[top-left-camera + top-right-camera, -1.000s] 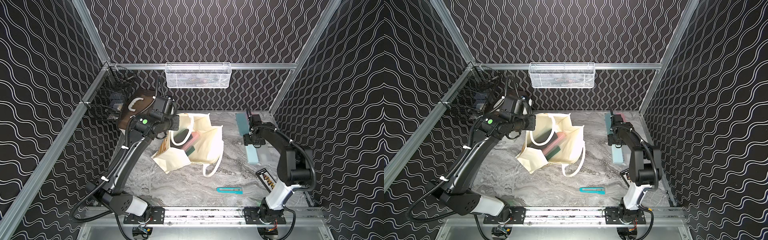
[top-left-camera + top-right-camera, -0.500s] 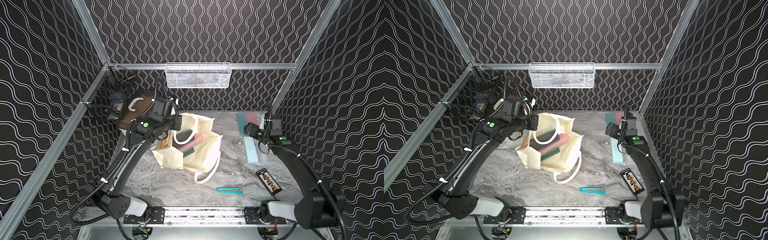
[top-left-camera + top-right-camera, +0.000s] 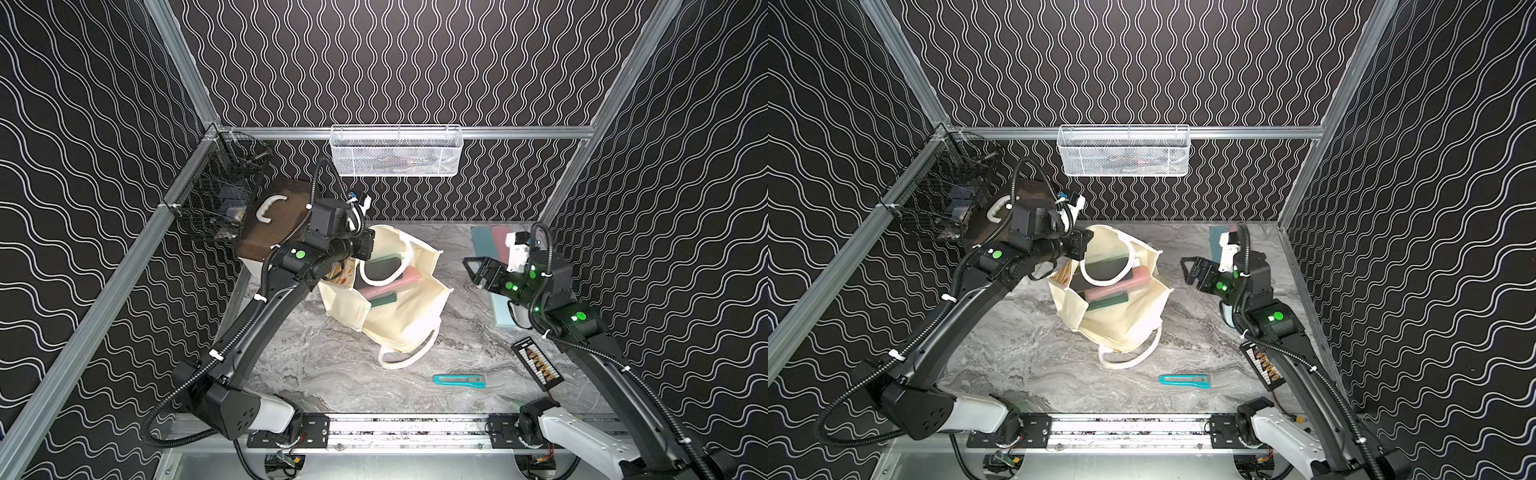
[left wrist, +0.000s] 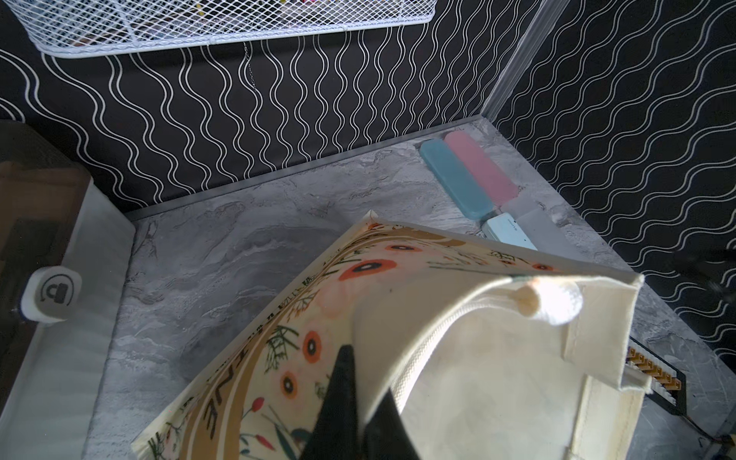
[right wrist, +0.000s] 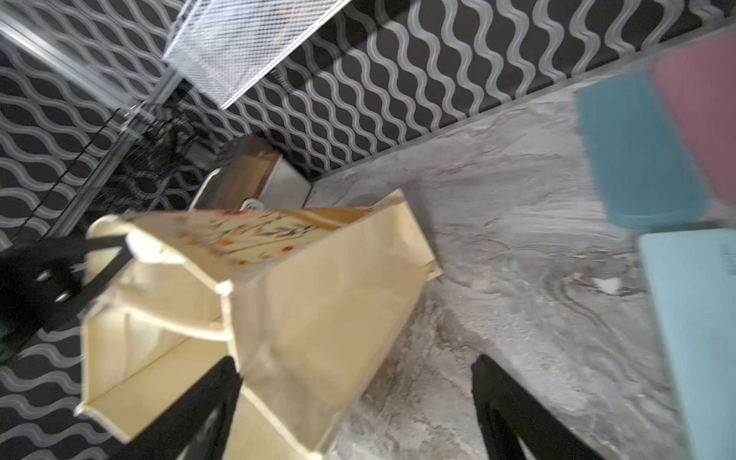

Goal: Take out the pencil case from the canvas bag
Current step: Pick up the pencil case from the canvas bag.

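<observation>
The cream canvas bag (image 3: 399,320) (image 3: 1121,324) stands open mid-table, its floral side (image 4: 358,271) toward the back left. My left gripper (image 3: 345,267) (image 4: 366,370) is shut on the bag's rim on that side and holds the mouth open. Inside lie a long pink pencil case (image 3: 395,280) (image 3: 1121,284), a dark flat thing (image 3: 382,268) and a dark green bar (image 3: 384,299). My right gripper (image 3: 472,272) (image 3: 1187,271) (image 5: 354,360) hangs open and empty just right of the bag, pointing at its plain side (image 5: 318,302).
A brown-lidded white box (image 3: 274,220) stands behind my left arm. Teal and pink cases (image 3: 482,241) and a light blue box (image 3: 503,311) lie at the right. A teal knife (image 3: 459,379) and a black strip (image 3: 538,365) lie in front. Wire baskets (image 3: 395,151) hang on the walls.
My right arm has unfolded from over the light blue box, and its gripper has swung left toward the bag and opened. The bag has shifted slightly forward with its mouth wider.
</observation>
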You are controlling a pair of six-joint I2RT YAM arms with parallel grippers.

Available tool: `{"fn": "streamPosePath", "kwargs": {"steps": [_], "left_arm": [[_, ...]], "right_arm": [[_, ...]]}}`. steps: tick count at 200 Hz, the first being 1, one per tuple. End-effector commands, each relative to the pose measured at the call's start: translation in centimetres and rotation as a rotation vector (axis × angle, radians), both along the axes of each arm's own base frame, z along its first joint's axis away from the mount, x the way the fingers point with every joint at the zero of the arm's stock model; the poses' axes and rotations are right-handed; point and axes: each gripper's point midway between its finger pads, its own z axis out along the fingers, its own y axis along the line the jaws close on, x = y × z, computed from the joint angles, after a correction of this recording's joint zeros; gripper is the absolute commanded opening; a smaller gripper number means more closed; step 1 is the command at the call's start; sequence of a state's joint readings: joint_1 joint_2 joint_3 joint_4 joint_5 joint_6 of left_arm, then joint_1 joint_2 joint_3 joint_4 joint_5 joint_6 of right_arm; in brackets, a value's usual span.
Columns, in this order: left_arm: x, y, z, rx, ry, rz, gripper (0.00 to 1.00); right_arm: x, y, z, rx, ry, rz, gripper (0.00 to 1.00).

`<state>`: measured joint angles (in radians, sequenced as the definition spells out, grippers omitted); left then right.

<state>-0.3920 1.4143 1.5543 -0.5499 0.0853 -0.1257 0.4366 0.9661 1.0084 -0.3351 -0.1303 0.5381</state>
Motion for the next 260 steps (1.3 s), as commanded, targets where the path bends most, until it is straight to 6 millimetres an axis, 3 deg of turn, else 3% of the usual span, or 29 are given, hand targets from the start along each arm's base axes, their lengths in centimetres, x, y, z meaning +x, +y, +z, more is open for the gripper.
{"fn": "streamPosePath", "kwargs": {"steps": [1, 50, 75, 93, 127, 162, 166, 192, 260], "left_arm": [[0.7, -0.9, 2.6, -0.041, -0.108, -0.04, 0.0], [0.1, -0.9, 2.8, -0.048, -0.12, -0.05, 0.0], [0.0, -0.6, 2.7, -0.044, -0.122, -0.039, 0.0], [-0.1, -0.4, 2.6, -0.037, -0.113, -0.03, 0.0], [0.0, 0.7, 2.5, -0.022, -0.117, 0.032, 0.0], [0.4, 1.4, 2.4, -0.005, -0.075, 0.083, 0.0], [0.4, 1.4, 2.2, -0.005, -0.069, 0.086, 0.0], [0.3, 1.6, 2.4, -0.012, -0.073, 0.093, 0.0], [-0.2, 1.5, 2.3, -0.03, -0.057, 0.088, 0.0]], "right_arm": [[-1.7, 2.3, -0.2, -0.049, -0.003, 0.051, 0.88], [-6.1, 11.0, -2.0, -0.208, -0.039, 0.248, 0.87], [-7.2, 14.7, -4.5, -0.261, -0.012, 0.303, 0.86], [-6.9, 15.9, -6.9, -0.289, 0.024, 0.288, 0.85], [-4.9, 15.4, -11.1, -0.359, 0.114, 0.138, 0.77], [-3.8, 14.7, -15.0, -0.466, 0.205, 0.038, 0.76], [-3.5, 15.1, -14.4, -0.457, 0.204, 0.031, 0.76], [-3.1, 15.5, -16.1, -0.471, 0.244, 0.008, 0.75], [-0.9, 14.0, -20.0, -0.371, 0.422, -0.097, 0.73]]}}
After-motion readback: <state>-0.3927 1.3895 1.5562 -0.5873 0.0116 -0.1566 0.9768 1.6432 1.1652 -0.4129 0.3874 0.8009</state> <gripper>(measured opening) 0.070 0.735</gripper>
